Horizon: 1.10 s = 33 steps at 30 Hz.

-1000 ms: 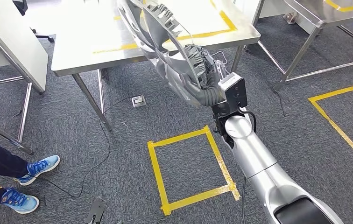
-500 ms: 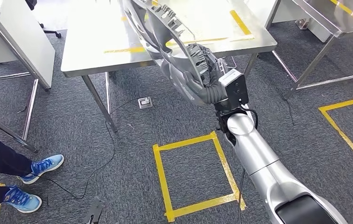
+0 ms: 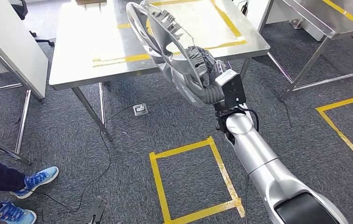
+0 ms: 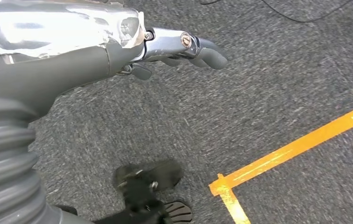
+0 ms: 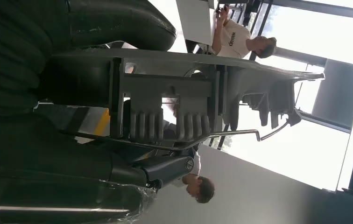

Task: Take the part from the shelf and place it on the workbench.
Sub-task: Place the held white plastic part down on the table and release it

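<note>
Part [image 3: 167, 44]: a large grey moulded plastic housing with ribs, clips and an oval opening, held up in the air, upper end over the near edge of the steel table [image 3: 95, 42], lower end out past that edge above the carpet. Not yet resting on anything.

Table: bright steel top marked with a yellow tape rectangle [image 3: 226, 21], likely the drop zone. Second steel table [image 3: 324, 18] off to the right, well apart. Yellow tape square [image 3: 191, 175] on the carpet below the arm; cable and floor socket [image 3: 140, 110] beneath the table.

Right robot hand [image 3: 202, 77]: clamped on the part's lower end; in the right wrist view, ribbed tabs of the part [image 5: 165, 98] pressed close against the dark fingers.

Left robot hand [image 4: 188, 49]: hanging over the carpet, fingers held out, only slightly bent, holding nothing.

Step in hand, by judgement: carry phase, pick-up done, placement pending. Next move calls for reaching further over the tabletop, lowering until the housing sits flat, then letting go. Care needed so the long upper end does not strike first and tip.
</note>
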Motion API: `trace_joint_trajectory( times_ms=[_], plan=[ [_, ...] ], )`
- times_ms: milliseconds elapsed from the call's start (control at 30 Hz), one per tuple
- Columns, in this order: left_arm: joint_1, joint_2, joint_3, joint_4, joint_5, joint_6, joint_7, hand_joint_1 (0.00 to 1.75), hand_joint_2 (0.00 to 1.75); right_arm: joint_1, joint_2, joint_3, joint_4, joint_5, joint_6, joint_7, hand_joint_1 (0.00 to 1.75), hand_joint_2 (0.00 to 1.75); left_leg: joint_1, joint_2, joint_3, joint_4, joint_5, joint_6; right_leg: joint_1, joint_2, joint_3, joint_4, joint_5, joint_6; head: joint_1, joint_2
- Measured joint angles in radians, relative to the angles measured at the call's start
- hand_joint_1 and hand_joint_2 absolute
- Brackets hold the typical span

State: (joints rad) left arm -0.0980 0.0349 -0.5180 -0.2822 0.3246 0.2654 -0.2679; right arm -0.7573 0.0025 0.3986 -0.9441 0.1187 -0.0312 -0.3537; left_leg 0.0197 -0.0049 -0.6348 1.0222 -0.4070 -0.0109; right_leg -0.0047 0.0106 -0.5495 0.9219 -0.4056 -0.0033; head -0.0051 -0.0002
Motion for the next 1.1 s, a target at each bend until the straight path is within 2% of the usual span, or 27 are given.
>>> trace_joint_trajectory(
  times_ms=[33, 100, 133, 200, 233, 300, 333, 367, 400, 433, 467, 533, 567, 600, 667, 700, 733, 833, 867, 900, 933, 1000, 1033, 1067, 1100],
  plan=[
    [0.0, 0.0, 0.0, 0.0, 0.0, 0.0, 0.0, 0.0, 1.75, -0.006, 0.004, 0.001, 0.0, 0.0, 0.0, -0.001, 1.75, 1.75, -0.002, 0.003, 0.012, -0.042, 0.023, 0.006, 0.001, 0.002, 0.001, 0.001, -0.005, 0.006, 0.0, 0.0],
    [-0.003, 0.001, 0.003, 0.0, 0.0, -0.001, -0.001, 0.0, 1.75, -0.019, 0.008, 0.001, 0.001, -0.001, 0.0, -0.002, 1.75, 1.75, -0.012, 0.008, 0.024, -0.07, 0.016, 0.026, 0.004, 0.003, 0.0, 0.009, -0.012, 0.019, 0.0, 0.0],
    [-0.004, 0.001, 0.005, 0.0, 0.0, -0.001, -0.001, 0.0, 1.75, -0.025, 0.01, 0.001, 0.001, -0.001, 0.0, -0.002, 1.75, 1.75, -0.012, 0.009, 0.03, -0.071, 0.015, 0.037, 0.003, 0.002, -0.003, 0.015, -0.018, 0.024, 0.0, 0.0],
    [-0.007, 0.002, 0.009, 0.0, 0.0, -0.001, -0.002, 0.0, 1.75, -0.034, 0.013, 0.001, 0.0, 0.0, 0.0, -0.003, 1.75, 1.75, -0.01, 0.006, 0.044, -0.076, 0.012, 0.053, -0.001, -0.002, -0.026, 0.068, -0.041, 0.029, 0.002, 0.0],
    [-0.008, 0.003, 0.011, -0.001, 0.0, -0.001, -0.003, 0.0, 1.75, -0.036, 0.014, 0.001, 0.0, 0.0, 0.0, -0.003, 1.75, 1.75, -0.009, 0.005, 0.051, -0.077, 0.01, 0.059, -0.004, -0.003, -0.056, 0.125, -0.062, 0.03, 0.003, 0.0],
    [-0.007, 0.003, 0.014, 0.0, 0.0, -0.001, -0.003, 0.0, 1.75, -0.032, 0.015, 0.001, 0.003, -0.001, 0.0, -0.004, 1.75, 1.75, -0.011, 0.001, 0.062, -0.077, 0.001, 0.065, -0.009, -0.005, -0.136, 0.272, -0.107, 0.032, 0.003, 0.0],
    [-0.005, 0.003, 0.014, 0.0, 0.0, -0.002, -0.003, 0.0, 1.75, -0.028, 0.014, 0.002, 0.005, -0.001, 0.0, -0.004, 1.75, 1.75, -0.011, -0.002, 0.069, -0.077, -0.005, 0.066, -0.011, -0.006, -0.171, 0.323, -0.119, 0.035, 0.003, 0.0],
    [-0.002, 0.002, 0.015, 0.0, 0.0, -0.002, -0.003, 0.0, 1.75, -0.025, 0.013, 0.002, 0.007, -0.001, 0.0, -0.003, 1.75, 1.75, -0.012, -0.006, 0.076, -0.077, -0.011, 0.066, -0.012, -0.006, -0.191, 0.337, -0.116, 0.04, 0.003, 0.0],
    [-0.001, 0.002, 0.015, 0.0, 0.0, -0.002, -0.003, 0.0, 1.75, -0.023, 0.012, 0.002, 0.009, 0.0, 0.0, -0.002, 1.75, 1.75, -0.012, -0.009, 0.083, -0.077, -0.017, 0.064, -0.012, -0.007, -0.193, 0.309, -0.094, 0.045, 0.004, 0.0],
    [0.0, 0.001, 0.015, 0.0, 0.0, -0.002, -0.003, 0.0, 1.75, -0.022, 0.011, 0.002, 0.01, 0.0, 0.0, -0.001, 1.75, 1.75, -0.012, -0.013, 0.092, -0.077, -0.024, 0.062, -0.011, -0.007, -0.179, 0.245, -0.056, 0.051, 0.004, 0.0],
    [0.001, 0.0, 0.016, 0.0, 0.0, -0.002, -0.004, 0.0, 1.75, -0.022, 0.01, 0.002, 0.01, 0.0, 0.0, 0.0, 1.75, 1.75, -0.012, -0.015, 0.099, -0.077, -0.031, 0.059, -0.007, -0.009, -0.157, 0.162, -0.005, 0.053, 0.004, 0.0],
    [0.001, -0.003, 0.017, 0.0, -0.001, -0.002, -0.006, 0.0, 1.75, -0.026, 0.01, 0.003, 0.011, -0.001, 0.0, -0.002, 1.75, 1.75, -0.016, -0.016, 0.11, -0.076, -0.047, 0.049, 0.003, -0.011, -0.12, 0.036, 0.064, 0.038, 0.003, 0.0],
    [0.001, -0.004, 0.018, 0.0, -0.002, -0.002, -0.007, 0.0, 1.75, -0.029, 0.011, 0.003, 0.011, -0.001, 0.0, -0.003, 1.75, 1.75, -0.018, -0.016, 0.114, -0.074, -0.054, 0.043, 0.008, -0.012, -0.111, 0.011, 0.077, 0.025, 0.003, 0.0],
    [0.0, -0.005, 0.019, 0.0, -0.004, -0.002, -0.009, 0.0, 1.75, -0.031, 0.012, 0.003, 0.011, -0.001, 0.0, -0.003, 1.75, 1.75, -0.019, -0.016, 0.12, -0.074, -0.06, 0.037, 0.01, -0.012, -0.105, 0.006, 0.074, 0.011, 0.002, 0.0],
    [-0.005, -0.004, 0.022, 0.0, -0.009, -0.002, -0.012, 0.0, 1.75, -0.036, 0.014, 0.003, 0.009, -0.001, 0.0, -0.003, 1.75, 1.75, -0.019, -0.014, 0.123, -0.063, -0.074, 0.029, 0.005, -0.011, -0.09, 0.005, 0.067, -0.002, 0.002, 0.0],
    [-0.007, -0.004, 0.023, 0.0, -0.012, -0.002, -0.014, 0.0, 1.75, -0.037, 0.014, 0.003, 0.009, -0.001, 0.0, -0.003, 1.75, 1.75, -0.018, -0.012, 0.115, -0.036, -0.088, 0.027, 0.003, -0.01, -0.079, 0.003, 0.063, -0.009, 0.001, 0.0],
    [-0.008, -0.004, 0.024, 0.0, -0.015, -0.003, -0.014, 0.0, 1.75, -0.036, 0.014, 0.003, 0.009, -0.002, 0.0, -0.003, 1.75, 1.75, -0.018, -0.01, 0.094, 0.013, -0.109, 0.027, 0.0, -0.009, -0.069, 0.002, 0.058, -0.013, 0.001, 0.0],
    [-0.004, -0.003, 0.024, 0.001, -0.021, -0.003, -0.014, 0.0, 1.75, -0.024, 0.011, 0.003, 0.011, -0.002, 0.0, -0.003, 1.75, 1.75, -0.018, -0.009, -0.004, 0.205, -0.193, 0.024, 0.004, -0.004, -0.04, 0.002, 0.036, -0.019, 0.001, 0.0],
    [-0.002, -0.003, 0.024, 0.001, -0.024, -0.004, -0.014, 0.0, 1.75, -0.019, 0.009, 0.003, 0.011, -0.002, -0.001, -0.002, 1.75, 1.75, -0.017, -0.008, -0.027, 0.23, -0.2, 0.021, 0.006, -0.002, -0.031, 0.002, 0.028, -0.019, 0.001, 0.0],
    [-0.002, -0.003, 0.024, 0.001, -0.027, -0.004, -0.014, 0.0, 1.75, -0.018, 0.007, 0.003, 0.011, -0.002, -0.002, 0.001, 1.75, 1.75, -0.017, -0.008, -0.035, 0.216, -0.182, 0.02, 0.008, 0.0, -0.021, 0.003, 0.021, -0.019, 0.001, 0.0],
    [-0.002, -0.003, 0.024, 0.001, -0.032, -0.004, -0.014, 0.0, 1.75, -0.021, 0.006, 0.003, 0.011, -0.003, -0.003, 0.004, 1.75, 1.75, -0.016, -0.008, -0.032, 0.17, -0.139, 0.019, 0.009, 0.001, -0.012, 0.003, 0.014, -0.018, 0.001, 0.0],
    [-0.002, -0.002, 0.024, 0.001, -0.043, -0.005, -0.013, 0.0, 1.75, -0.042, 0.006, 0.003, 0.01, -0.005, -0.008, 0.014, 1.75, 1.75, -0.019, -0.006, -0.008, 0.031, -0.019, 0.028, 0.011, 0.005, 0.001, 0.003, 0.003, -0.014, 0.001, 0.0],
    [-0.002, -0.002, 0.023, 0.001, -0.049, -0.006, -0.011, 0.0, 1.75, -0.058, 0.005, 0.002, 0.01, -0.007, -0.01, 0.02, 1.75, 1.75, -0.022, -0.004, 0.006, -0.025, 0.017, 0.036, 0.012, 0.007, 0.003, 0.002, -0.002, -0.01, 0.001, 0.0],
    [-0.003, -0.001, 0.023, 0.001, -0.054, -0.006, -0.01, 0.0, 1.75, -0.075, 0.004, 0.0, 0.01, -0.008, -0.012, 0.026, 1.75, 1.75, -0.027, -0.001, 0.016, -0.06, 0.034, 0.044, 0.013, 0.008, 0.004, 0.003, -0.005, -0.006, 0.001, 0.0],
    [-0.004, -0.001, 0.023, 0.001, -0.057, -0.007, -0.008, 0.0, 1.75, -0.091, 0.002, -0.001, 0.01, -0.009, -0.015, 0.032, 1.75, 1.75, -0.032, 0.002, 0.023, -0.073, 0.028, 0.051, 0.015, 0.008, 0.005, 0.005, -0.007, 0.0, 0.001, 0.0]
  ],
)
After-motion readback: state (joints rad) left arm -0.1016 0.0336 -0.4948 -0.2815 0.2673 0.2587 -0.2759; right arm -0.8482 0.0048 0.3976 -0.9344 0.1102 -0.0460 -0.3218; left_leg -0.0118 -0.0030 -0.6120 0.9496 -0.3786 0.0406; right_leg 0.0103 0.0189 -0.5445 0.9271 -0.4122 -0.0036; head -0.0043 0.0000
